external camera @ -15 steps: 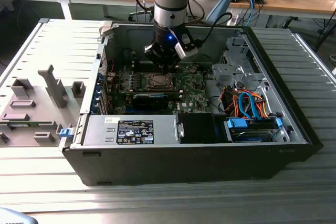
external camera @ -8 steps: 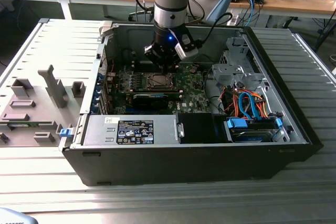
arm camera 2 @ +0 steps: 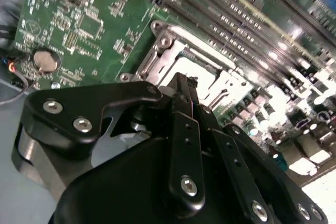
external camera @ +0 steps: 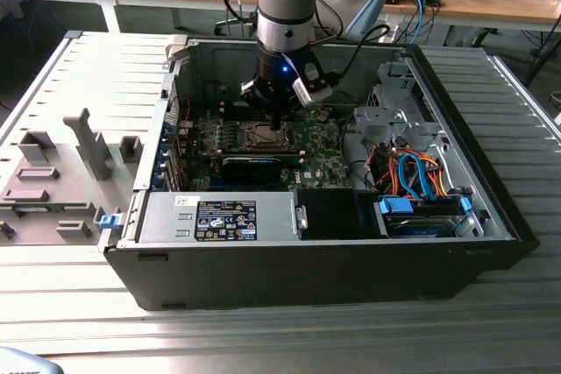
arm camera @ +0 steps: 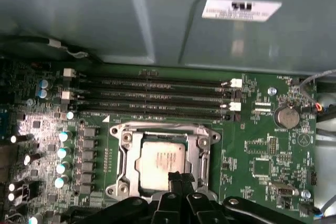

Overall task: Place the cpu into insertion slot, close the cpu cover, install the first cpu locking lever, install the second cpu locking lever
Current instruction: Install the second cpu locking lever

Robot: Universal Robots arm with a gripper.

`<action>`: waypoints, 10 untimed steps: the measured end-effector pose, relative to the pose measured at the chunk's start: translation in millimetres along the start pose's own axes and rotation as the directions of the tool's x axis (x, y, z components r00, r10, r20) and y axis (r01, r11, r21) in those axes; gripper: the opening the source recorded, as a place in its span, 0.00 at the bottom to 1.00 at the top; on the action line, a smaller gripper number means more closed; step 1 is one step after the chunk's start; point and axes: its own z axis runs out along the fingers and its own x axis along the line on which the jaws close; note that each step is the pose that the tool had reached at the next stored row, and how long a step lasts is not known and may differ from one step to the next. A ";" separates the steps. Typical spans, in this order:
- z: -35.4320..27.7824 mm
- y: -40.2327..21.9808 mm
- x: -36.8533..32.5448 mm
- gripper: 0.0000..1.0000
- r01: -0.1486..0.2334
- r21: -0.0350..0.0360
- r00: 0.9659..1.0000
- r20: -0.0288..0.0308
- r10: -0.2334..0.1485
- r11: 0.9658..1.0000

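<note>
Inside the open computer case (external camera: 456,129), gripper (arm camera: 177,178) clenched, fingertips together, empty, just above the cover (arm camera: 202,148) at six o'clock of the slot (arm camera: 126,148). Chip (arm camera: 163,158) sits seated, cover down. Judging: lever step in hand; calls for a steady move down.

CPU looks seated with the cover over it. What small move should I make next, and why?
Probably ease the shut gripper down slightly onto the cpu cover's edge. In the first wrist view the cpu sits in the cover's window and the fingertips are at that edge. I cannot tell if either lever is latched.
</note>
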 end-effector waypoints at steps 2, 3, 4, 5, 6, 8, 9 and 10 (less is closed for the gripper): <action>-0.3 -4.5 0.3 0.11 0.000 -0.001 1.000 0.000 0.000 1.000; -0.5 -8.5 0.6 0.11 0.000 -0.002 1.000 0.000 0.000 1.000; -0.6 -11.3 0.8 0.11 0.000 -0.005 1.000 0.000 0.000 1.000; -0.9 -16.9 1.1 0.11 0.000 -0.013 1.000 0.001 0.000 1.000; -1.2 -22.3 1.5 0.11 0.000 -0.024 1.000 0.002 0.000 1.000; -1.5 -28.0 1.9 0.11 0.000 -0.037 1.000 0.002 0.000 0.999; -1.7 -30.7 2.1 0.11 0.000 -0.044 1.000 0.003 0.000 0.999; -1.8 -33.1 2.2 0.11 0.000 -0.054 1.000 0.004 0.000 0.999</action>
